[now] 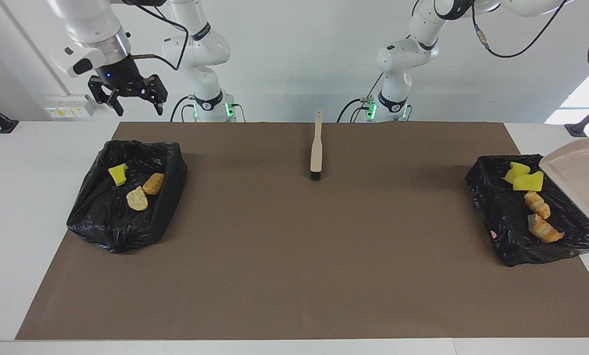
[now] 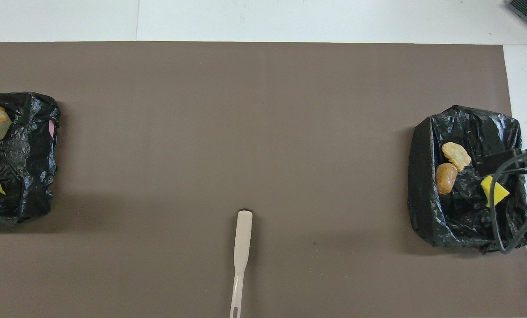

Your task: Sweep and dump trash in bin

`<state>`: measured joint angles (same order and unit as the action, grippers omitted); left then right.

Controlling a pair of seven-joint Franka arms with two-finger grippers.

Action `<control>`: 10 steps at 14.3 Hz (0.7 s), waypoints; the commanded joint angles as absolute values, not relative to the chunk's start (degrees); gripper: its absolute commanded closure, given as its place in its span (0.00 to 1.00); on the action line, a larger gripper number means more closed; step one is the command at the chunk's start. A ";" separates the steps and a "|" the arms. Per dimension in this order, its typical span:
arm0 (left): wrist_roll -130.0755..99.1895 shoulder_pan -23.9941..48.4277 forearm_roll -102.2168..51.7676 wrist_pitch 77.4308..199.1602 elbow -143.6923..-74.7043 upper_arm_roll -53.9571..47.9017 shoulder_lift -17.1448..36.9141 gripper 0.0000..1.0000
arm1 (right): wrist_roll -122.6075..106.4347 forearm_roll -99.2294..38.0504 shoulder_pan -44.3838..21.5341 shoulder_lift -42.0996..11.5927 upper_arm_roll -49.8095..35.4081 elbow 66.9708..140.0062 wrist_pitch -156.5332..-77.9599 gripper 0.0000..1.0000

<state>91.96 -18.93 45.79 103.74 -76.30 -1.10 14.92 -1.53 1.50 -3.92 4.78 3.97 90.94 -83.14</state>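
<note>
Yellow sponge pieces (image 1: 520, 178) and tan bread-like lumps (image 1: 540, 218) are seen lying in the black-lined bin (image 1: 501, 217) at the right of the facing frame, and one more yellow piece (image 1: 118, 174) with two tan lumps (image 1: 145, 191) in a second black-lined bin (image 1: 102, 222) at the left of that frame. No trash is seen on the brown mat (image 1: 294, 256). The sponge is judged light, soft and springy, the lumps light and a little crumbly; neither is suited to a pinch, so a scoop and a tip are judged the better handling. The slack black liner is judged apt to snag.

A beige dustpan (image 1: 583, 172) is held tilted at the right edge of the facing frame, over the outer rim of that bin; its handle and the left gripper are out of view, so the jaws are taken as closed, with the dustpan judged to be what is held. The right gripper (image 1: 129, 101) hangs at the upper left of the facing frame, above the counter's edge close to the second bin, jaws apart and empty, fingers pointing down.

A brush (image 1: 316, 148) lies untouched at the upper middle of the mat, bristles toward the frame's bottom; its slim handle is judged the place to grip.
</note>
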 commanded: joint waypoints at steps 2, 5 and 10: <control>89.65 -18.98 37.54 103.54 -74.89 0.09 14.50 1.00 | -0.70 1.58 -3.16 6.68 3.51 93.43 -84.81 0.00; 84.24 -18.90 30.28 100.56 -74.88 0.09 11.97 1.00 | -0.88 2.11 -2.90 6.59 3.52 93.43 -85.08 0.00; 58.22 -18.29 12.07 91.15 -80.32 0.44 6.16 1.00 | 4.57 0.70 -2.99 4.40 3.25 90.10 -84.03 0.00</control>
